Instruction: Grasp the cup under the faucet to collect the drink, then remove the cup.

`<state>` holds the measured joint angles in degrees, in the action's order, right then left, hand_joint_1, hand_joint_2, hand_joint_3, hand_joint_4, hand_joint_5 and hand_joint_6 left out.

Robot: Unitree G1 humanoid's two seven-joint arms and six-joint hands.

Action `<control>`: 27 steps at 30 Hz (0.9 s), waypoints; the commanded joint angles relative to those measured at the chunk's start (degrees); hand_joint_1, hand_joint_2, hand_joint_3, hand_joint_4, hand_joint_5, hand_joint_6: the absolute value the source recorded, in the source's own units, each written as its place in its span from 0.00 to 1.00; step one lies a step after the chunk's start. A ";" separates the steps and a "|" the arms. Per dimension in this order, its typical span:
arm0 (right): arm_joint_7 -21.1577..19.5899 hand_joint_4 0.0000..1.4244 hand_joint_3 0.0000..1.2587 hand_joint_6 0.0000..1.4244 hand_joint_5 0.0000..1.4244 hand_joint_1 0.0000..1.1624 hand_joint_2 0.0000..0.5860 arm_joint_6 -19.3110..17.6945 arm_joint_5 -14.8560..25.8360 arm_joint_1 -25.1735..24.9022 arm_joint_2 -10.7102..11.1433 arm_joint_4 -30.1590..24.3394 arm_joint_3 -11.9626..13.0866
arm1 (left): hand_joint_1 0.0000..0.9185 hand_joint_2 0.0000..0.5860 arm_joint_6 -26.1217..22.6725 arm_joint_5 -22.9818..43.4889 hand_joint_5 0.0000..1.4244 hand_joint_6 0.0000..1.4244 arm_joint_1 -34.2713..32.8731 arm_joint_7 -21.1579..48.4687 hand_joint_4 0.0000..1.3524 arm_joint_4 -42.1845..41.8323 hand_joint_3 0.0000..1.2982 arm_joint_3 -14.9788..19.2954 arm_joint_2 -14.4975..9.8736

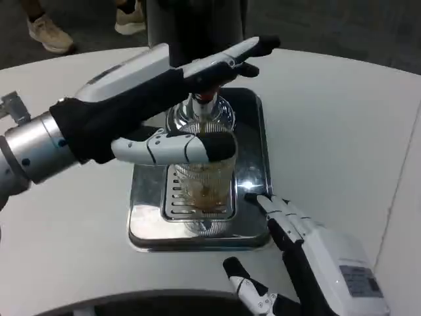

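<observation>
A big white table point(342, 125) holds a shiny metal tray point(253, 197) with a slotted drain in it. A clear cup point(205, 184) with a bit of brown drink stands on the drain, right under the silver faucet point(200, 108). The left hand point(164, 99) hovers open above the cup. The right hand point(296, 250) hovers by the tray's edge, fingers spread, holding nothing.

The clear ribbed cup point(206, 186) is standing upright on the drip grate point(176, 197), under the faucet point(200, 105), and is holding a little brown drink point(207, 193).
</observation>
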<state>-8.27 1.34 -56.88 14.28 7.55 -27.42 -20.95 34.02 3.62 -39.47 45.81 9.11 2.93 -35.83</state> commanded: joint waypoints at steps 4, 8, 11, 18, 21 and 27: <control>1.12 0.05 0.07 0.12 0.06 0.25 0.60 2.91 3.66 -0.54 -2.66 0.37 0.99 | 0.00 0.27 3.30 -1.82 0.08 0.04 1.67 -0.44 0.00 -0.90 0.00 -2.14 -2.04; 1.75 0.02 0.05 0.11 0.04 0.27 0.59 3.99 5.38 -2.69 -3.74 1.36 1.25 | 0.00 0.27 3.35 -1.67 0.08 0.04 1.80 -1.01 0.00 -1.22 0.00 -2.59 -2.30; 1.89 0.01 0.03 0.10 0.02 0.30 0.54 4.48 6.01 -4.54 -4.05 2.53 1.14 | 0.00 0.27 3.24 -1.55 0.08 0.04 1.66 -1.33 0.00 -1.30 0.00 -2.75 -2.48; 3.07 0.00 0.00 0.06 0.00 0.35 0.39 6.91 8.21 -9.01 -5.89 6.10 1.00 | 0.00 0.27 2.66 -1.19 0.08 0.04 1.76 -1.69 0.00 -1.65 0.00 -2.81 -2.52; 3.34 0.00 0.00 0.05 0.00 0.36 0.01 7.76 9.09 -10.98 -6.74 7.76 0.76 | 0.00 0.27 2.54 -1.19 0.08 0.04 1.89 -1.79 0.00 -1.78 0.00 -2.83 -2.60; 3.29 0.00 0.00 0.04 0.00 0.37 0.00 9.03 10.63 -14.21 -8.04 10.21 0.51 | 0.00 0.27 2.39 -1.14 0.08 0.04 2.09 -1.85 0.00 -1.94 0.00 -2.78 -2.73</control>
<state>-5.16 9.41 -47.17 0.96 0.25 -18.30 -20.33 36.24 2.37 -38.65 43.40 8.25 1.15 -37.85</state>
